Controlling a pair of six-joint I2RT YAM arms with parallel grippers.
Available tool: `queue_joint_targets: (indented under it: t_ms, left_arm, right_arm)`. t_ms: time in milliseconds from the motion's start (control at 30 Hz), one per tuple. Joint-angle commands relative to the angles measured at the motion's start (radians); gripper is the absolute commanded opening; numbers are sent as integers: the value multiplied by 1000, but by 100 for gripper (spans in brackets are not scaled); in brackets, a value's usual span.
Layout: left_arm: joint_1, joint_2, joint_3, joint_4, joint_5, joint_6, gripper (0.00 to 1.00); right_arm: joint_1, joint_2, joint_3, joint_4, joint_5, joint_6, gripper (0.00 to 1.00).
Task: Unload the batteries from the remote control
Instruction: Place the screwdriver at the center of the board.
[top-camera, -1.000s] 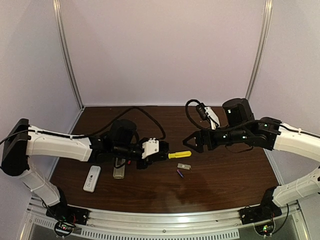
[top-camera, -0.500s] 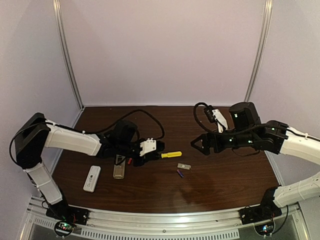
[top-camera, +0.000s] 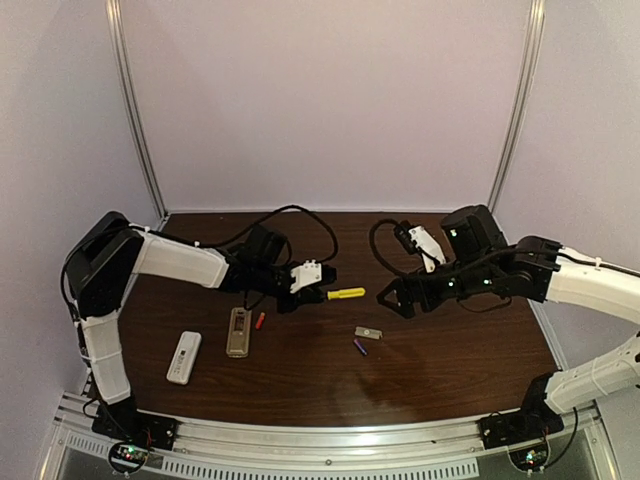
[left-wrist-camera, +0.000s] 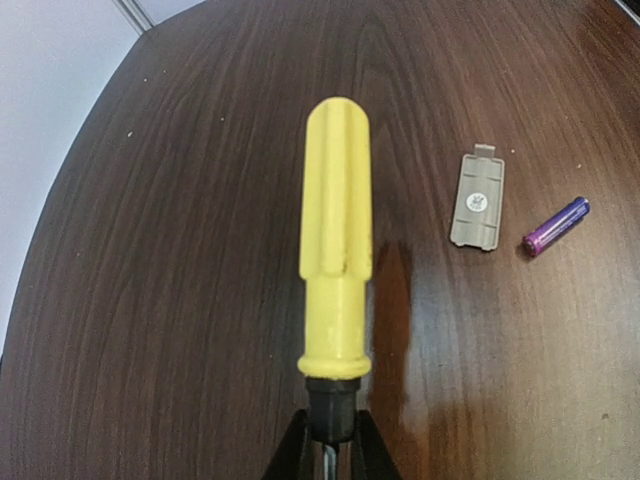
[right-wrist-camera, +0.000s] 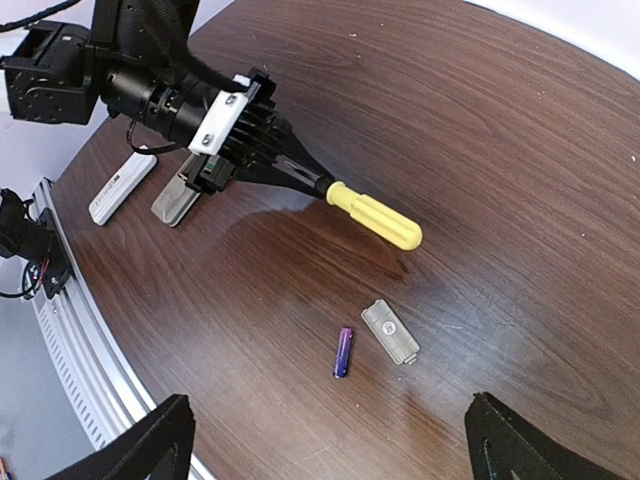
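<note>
My left gripper (top-camera: 318, 285) is shut on the black collar of a yellow-handled screwdriver (top-camera: 347, 293) and holds it level above the table; its handle points away in the left wrist view (left-wrist-camera: 337, 250). A grey remote (top-camera: 237, 332) lies at the front left with a red battery (top-camera: 261, 320) beside it on the table. A purple battery (top-camera: 359, 346) lies loose near the middle, and shows in both wrist views (left-wrist-camera: 556, 226) (right-wrist-camera: 343, 352). My right gripper (top-camera: 393, 297) is open and empty, hovering above and right of the purple battery. The other batteries are not visible.
A small grey cover plate (top-camera: 368, 332) lies right next to the purple battery. A white remote (top-camera: 183, 357) lies left of the grey one near the front edge. Black cables loop over the back of the table behind both arms.
My left gripper has moved back with the screwdriver, away from the grey remote, which now lies uncovered with the red battery beside it. My right gripper shifted slightly.
</note>
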Motion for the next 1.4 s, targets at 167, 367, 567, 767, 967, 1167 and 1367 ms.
queue_joint_targets:
  t_ms: [167, 367, 567, 767, 967, 1167, 1367]
  left_arm:
    - [32, 103, 108, -54, 66, 29, 0]
    - [32, 135, 110, -54, 51, 15, 9]
    - [32, 144, 105, -44, 29, -4, 26]
    - [32, 148, 104, -44, 23, -5, 31]
    - [32, 141, 123, -44, 31, -22, 37]
    - [32, 91, 109, 26, 18, -94, 59]
    - [32, -1, 59, 73, 28, -136, 97]
  right_arm:
    - [-19, 91, 99, -47, -46, -114, 96]
    - [-40, 132, 131, -70, -76, -171, 96]
    - [-57, 165, 148, -67, -106, -182, 96]
    - [-64, 184, 156, -62, -116, -180, 95]
    - [-68, 176, 150, -54, -111, -167, 95]
    - [-69, 173, 153, -51, -103, -158, 95]
    - [-71, 166, 156, -48, -86, -161, 95]
